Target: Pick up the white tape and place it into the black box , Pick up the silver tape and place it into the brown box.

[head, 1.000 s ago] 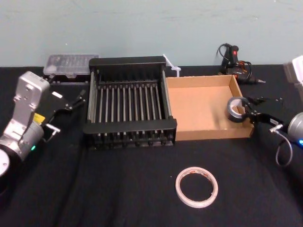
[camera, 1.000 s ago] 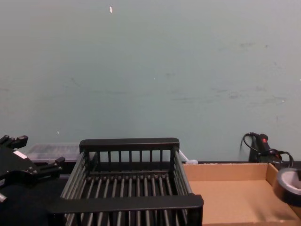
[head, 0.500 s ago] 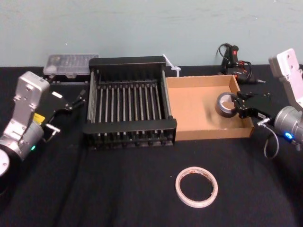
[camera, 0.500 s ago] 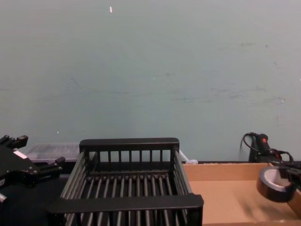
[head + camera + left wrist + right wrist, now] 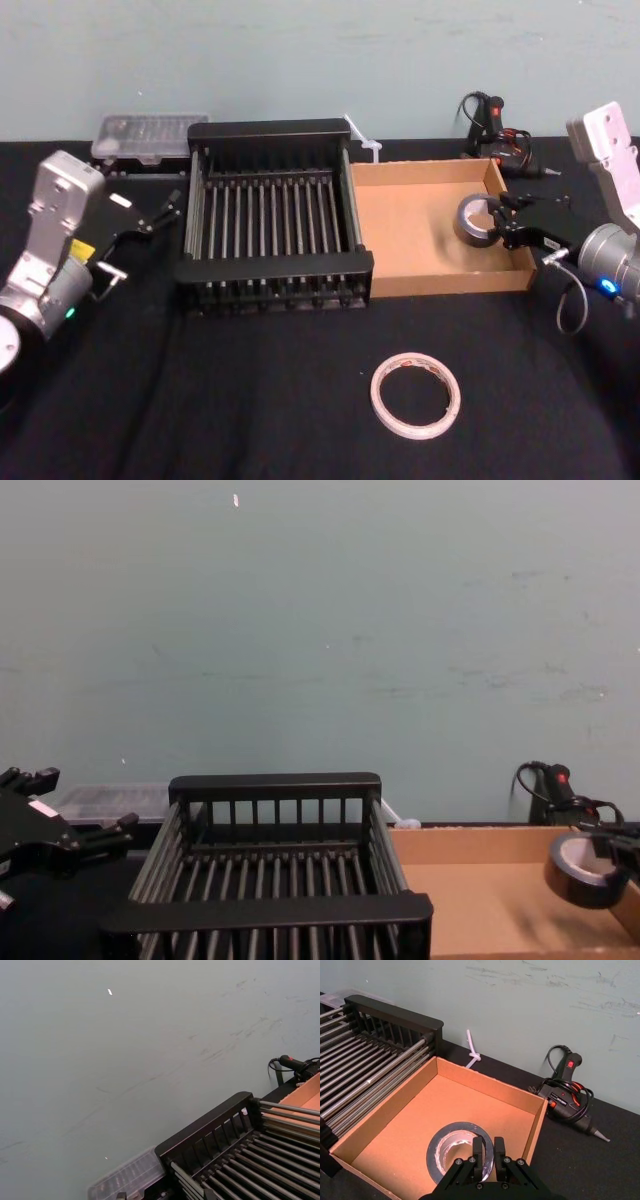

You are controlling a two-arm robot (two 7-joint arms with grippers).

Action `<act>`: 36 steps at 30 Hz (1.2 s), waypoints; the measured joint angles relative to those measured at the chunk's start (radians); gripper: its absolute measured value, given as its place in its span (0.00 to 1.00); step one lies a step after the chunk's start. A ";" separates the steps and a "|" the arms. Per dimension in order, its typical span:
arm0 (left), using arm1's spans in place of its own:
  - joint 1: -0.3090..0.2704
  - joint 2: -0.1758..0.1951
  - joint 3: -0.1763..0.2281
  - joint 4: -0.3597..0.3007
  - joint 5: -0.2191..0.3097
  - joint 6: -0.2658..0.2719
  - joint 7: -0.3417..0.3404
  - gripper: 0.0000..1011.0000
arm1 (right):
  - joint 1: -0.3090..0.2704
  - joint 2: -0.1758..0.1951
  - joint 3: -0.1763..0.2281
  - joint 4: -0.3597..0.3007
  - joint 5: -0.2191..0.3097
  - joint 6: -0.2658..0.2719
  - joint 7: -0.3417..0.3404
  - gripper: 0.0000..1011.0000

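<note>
The silver tape (image 5: pixel 476 221) is a dark grey roll held over the right side of the brown box (image 5: pixel 405 235). My right gripper (image 5: pixel 499 221) is shut on the roll's wall, with one finger inside the core. From the right wrist, the silver tape (image 5: pixel 455 1150) hangs above the brown box (image 5: pixel 400 1135), pinched in my right gripper (image 5: pixel 488 1156). The chest view has the silver tape (image 5: pixel 582 868) at its right edge. The white tape (image 5: pixel 415 395) lies flat on the black cloth near the front. The black box (image 5: pixel 272 235) stands left of the brown box. My left gripper (image 5: pixel 165 207) is open, parked left of the black box.
A clear plastic case (image 5: pixel 148 134) lies behind the black box on the left. A black glue gun (image 5: pixel 492 120) with its cable sits behind the brown box. A white cable tie (image 5: pixel 362 138) lies at the back.
My right gripper carried the silver tape leftward from the brown box's right wall to over its inside, then held still. The left arm and white tape stayed put.
</note>
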 joint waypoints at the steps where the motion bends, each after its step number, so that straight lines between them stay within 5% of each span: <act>1: 0.000 0.000 0.000 0.000 0.000 0.000 0.000 0.99 | 0.000 0.000 0.000 0.000 0.000 0.000 0.000 0.14; 9: 0.000 0.000 0.000 0.000 0.000 0.000 0.000 0.99 | -0.001 0.001 0.000 -0.002 0.000 0.001 0.000 0.21; 36: 0.000 0.000 0.000 0.000 0.000 0.000 0.000 0.99 | -0.002 0.002 0.000 -0.003 0.002 0.002 0.000 0.99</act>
